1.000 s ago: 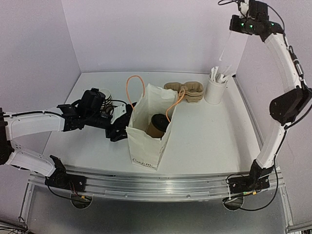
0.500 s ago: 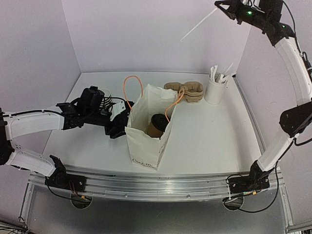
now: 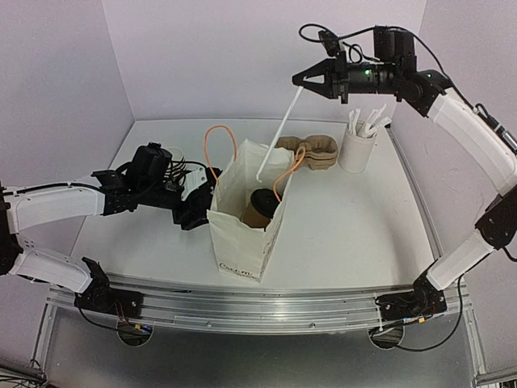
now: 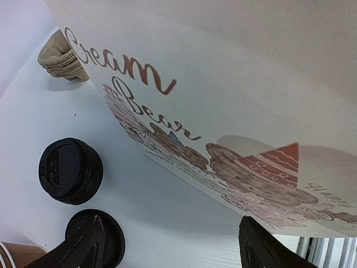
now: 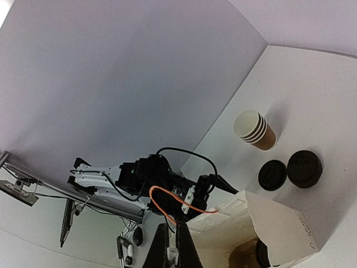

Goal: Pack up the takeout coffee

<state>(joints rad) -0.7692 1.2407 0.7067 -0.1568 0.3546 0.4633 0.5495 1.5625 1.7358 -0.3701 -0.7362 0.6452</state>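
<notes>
On the white table (image 3: 347,226): one open paper bag (image 3: 238,234) with orange handles, at centre. Coffee (image 3: 260,206) inside the bag, black lid on top. Left gripper (image 3: 197,212) low, just beside the bag's left wall, fingers spread, nothing between them. Right gripper (image 3: 299,81) high above the bag, fingers closed on a white straw (image 3: 279,129) slanting down toward the bag's mouth. Tub (image 3: 356,152) of straws and cardboard carriers (image 3: 311,153) at rear. Two loose lids (image 4: 71,170) and stacked cups (image 5: 255,129) left of the bag.
</notes>
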